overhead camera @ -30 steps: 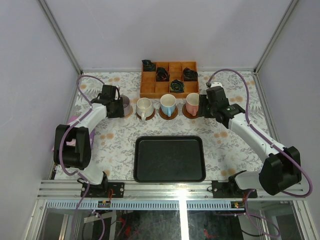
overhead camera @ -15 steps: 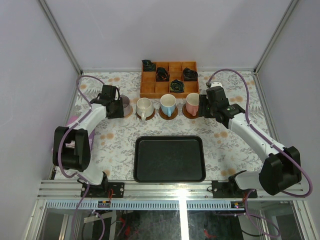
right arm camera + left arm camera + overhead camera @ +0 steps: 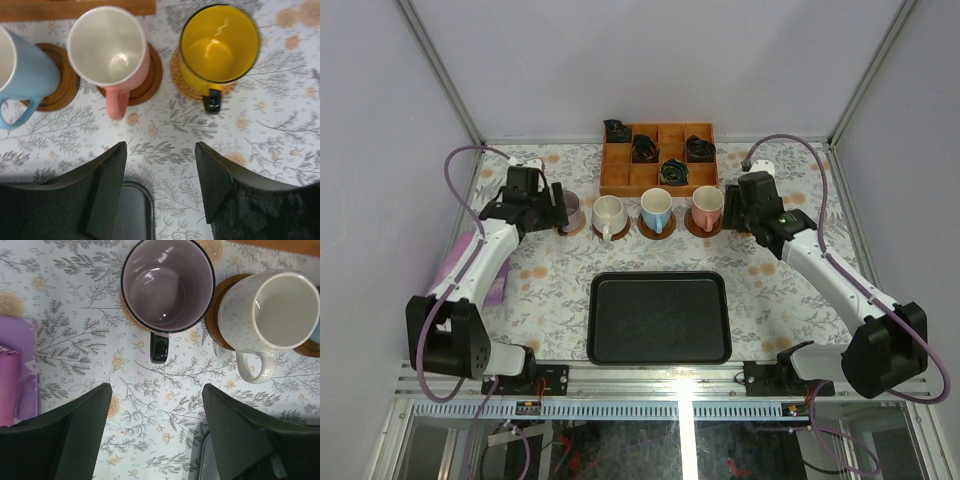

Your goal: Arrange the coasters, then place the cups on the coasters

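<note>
Five cups stand in a row, each on a coaster. In the left wrist view the mauve cup (image 3: 167,285) sits on a tan woven coaster (image 3: 128,316). The white cup (image 3: 272,310) sits on a dark wood coaster (image 3: 220,320). My left gripper (image 3: 157,400) hangs open just in front of the mauve cup's handle, holding nothing. In the right wrist view the yellow cup (image 3: 219,42) rests on a woven coaster (image 3: 181,82), the pink cup (image 3: 107,45) and blue cup (image 3: 22,65) on dark coasters. My right gripper (image 3: 161,155) is open and holds nothing. Overhead, the left gripper (image 3: 548,208) and right gripper (image 3: 740,205) flank the row.
A black tray (image 3: 660,318) lies on the near side of the cups; its corner shows below both grippers. An orange wooden compartment box (image 3: 658,158) with dark bundles stands right behind the row. A purple cloth (image 3: 470,265) lies at the table's left edge.
My left gripper has opened, let go of the mauve cup and drawn back above it. My right gripper has widened a little and pulled back from the yellow cup.
</note>
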